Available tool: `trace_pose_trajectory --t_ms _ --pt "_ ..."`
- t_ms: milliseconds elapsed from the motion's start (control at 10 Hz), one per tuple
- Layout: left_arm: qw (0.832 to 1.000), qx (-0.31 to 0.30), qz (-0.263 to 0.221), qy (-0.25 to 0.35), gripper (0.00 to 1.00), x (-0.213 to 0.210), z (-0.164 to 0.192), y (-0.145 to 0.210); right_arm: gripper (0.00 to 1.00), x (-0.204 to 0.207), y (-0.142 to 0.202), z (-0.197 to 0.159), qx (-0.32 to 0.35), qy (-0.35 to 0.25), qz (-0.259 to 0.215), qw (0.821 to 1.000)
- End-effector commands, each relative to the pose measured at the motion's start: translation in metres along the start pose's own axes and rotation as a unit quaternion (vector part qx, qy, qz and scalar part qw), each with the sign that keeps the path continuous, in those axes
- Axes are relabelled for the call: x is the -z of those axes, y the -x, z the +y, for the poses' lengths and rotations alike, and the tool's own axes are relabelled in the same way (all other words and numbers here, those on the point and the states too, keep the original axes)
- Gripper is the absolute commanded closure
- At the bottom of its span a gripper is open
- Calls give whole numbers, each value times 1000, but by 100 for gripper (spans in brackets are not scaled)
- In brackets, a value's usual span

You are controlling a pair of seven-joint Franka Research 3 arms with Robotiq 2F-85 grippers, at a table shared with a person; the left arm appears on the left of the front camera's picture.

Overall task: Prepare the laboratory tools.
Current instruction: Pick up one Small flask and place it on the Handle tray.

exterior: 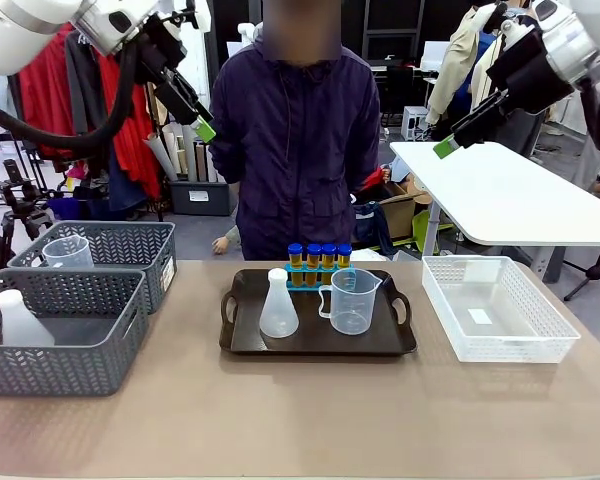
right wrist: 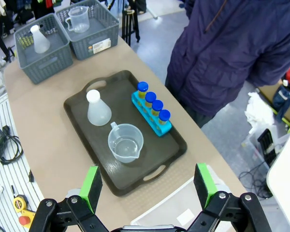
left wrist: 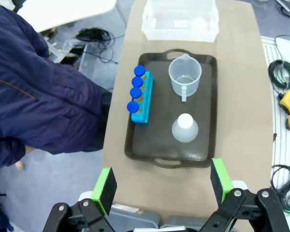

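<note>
A dark brown plastic tray [exterior: 242, 345] with looped handles at both ends sits in the middle of the tan table [exterior: 280, 430]. On the tray, toward the person's side, stands a small bright blue rack [exterior: 320, 274] holding four amber tubes with blue caps [exterior: 319, 256] upright in a row. In front of the rack, on the tray's left half, stands a cloudy white cone-shaped flask [exterior: 278, 305] with a narrow neck. Just right of the flask is a clear plastic beaker [exterior: 352, 301] with a pouring lip and a handle.

To the left of the tray are two grey baskets [exterior: 65, 330] with woven-pattern walls; the nearer one holds another cloudy flask [exterior: 18, 320] and the farther one another clear beaker [exterior: 68, 251]. To the right of the tray lies a shallow white mesh basket [exterior: 500, 310] with a flat bottom.

A person in a dark purple jacket [exterior: 295, 150] stands at the far side of the table, just behind the tray.

The left gripper [left wrist: 160, 183] hangs high above the tray with its green-padded fingers wide apart and nothing between them. The right gripper [right wrist: 147, 181] is also raised well above the tray, its fingers spread and empty.
</note>
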State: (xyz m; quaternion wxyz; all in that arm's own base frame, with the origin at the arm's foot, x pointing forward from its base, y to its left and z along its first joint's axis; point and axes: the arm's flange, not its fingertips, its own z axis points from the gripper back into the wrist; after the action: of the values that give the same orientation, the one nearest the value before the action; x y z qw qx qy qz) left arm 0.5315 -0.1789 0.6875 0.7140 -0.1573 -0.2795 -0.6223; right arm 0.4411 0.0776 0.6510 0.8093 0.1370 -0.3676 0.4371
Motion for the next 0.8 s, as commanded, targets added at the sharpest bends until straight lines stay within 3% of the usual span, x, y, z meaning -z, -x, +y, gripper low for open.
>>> trace_pose_trajectory --t_ms 0,700 --pt "1000 2 15 -18 0 1 -7 5 0 -2 -1 0 -3 0 1 1000" --pt "1000 0 0 0 0 0 0 0 0 -2 -1 0 -3 0 1 1000"
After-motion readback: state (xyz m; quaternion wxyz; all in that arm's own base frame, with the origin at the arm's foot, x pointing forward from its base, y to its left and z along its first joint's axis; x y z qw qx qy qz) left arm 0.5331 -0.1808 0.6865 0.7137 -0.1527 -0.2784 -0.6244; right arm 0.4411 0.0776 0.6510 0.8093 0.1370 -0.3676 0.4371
